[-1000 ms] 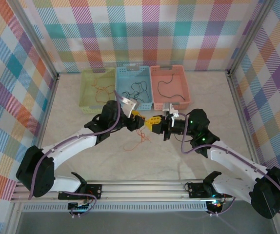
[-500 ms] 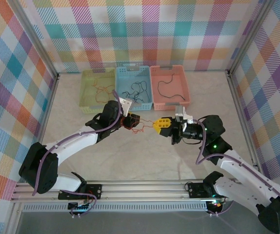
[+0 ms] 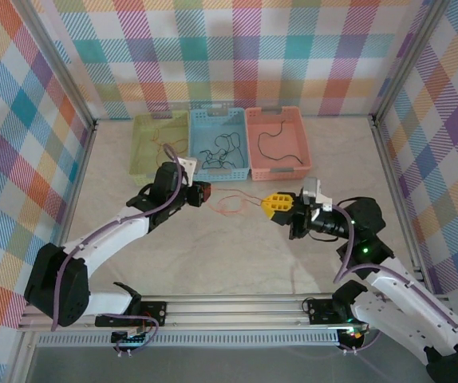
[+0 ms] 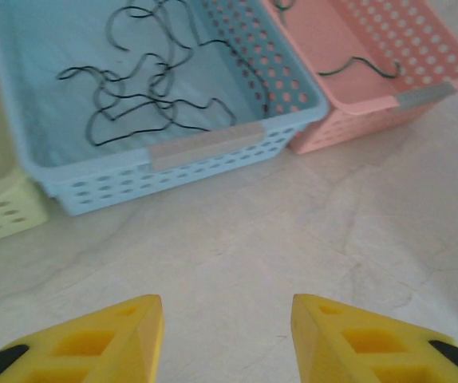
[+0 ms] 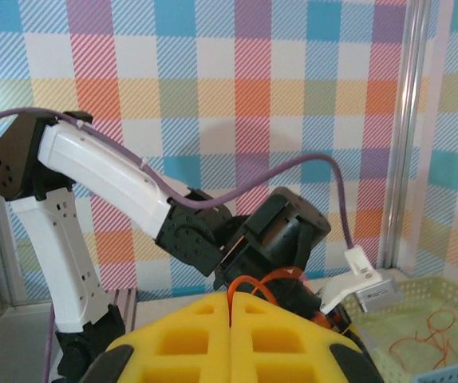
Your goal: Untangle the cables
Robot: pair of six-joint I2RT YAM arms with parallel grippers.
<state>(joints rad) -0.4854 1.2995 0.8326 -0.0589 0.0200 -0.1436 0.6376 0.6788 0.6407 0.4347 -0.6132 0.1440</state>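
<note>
A thin orange-red cable (image 3: 230,203) lies stretched over the table between my two grippers. My right gripper (image 3: 266,204) is shut on its right end, and orange loops (image 5: 253,284) stick out just above the closed yellow jaws (image 5: 230,300). My left gripper (image 3: 203,194) sits at the cable's left end, in front of the blue basket. In the left wrist view its jaws (image 4: 227,302) stand open over bare table with nothing between them. Black cables (image 4: 145,96) lie in the blue basket (image 3: 237,171). A short black cable (image 4: 357,68) lies in the pink basket (image 3: 279,173).
A pale green basket (image 3: 145,163) at the back left holds more orange cable (image 3: 165,144). The three baskets stand side by side against the checked back wall. Aluminium frame posts (image 3: 392,152) edge the table on both sides.
My right gripper has pulled back to the right with the orange cable, drawing it out. My left gripper has moved left and back toward the baskets, and its jaws have narrowed slightly.
</note>
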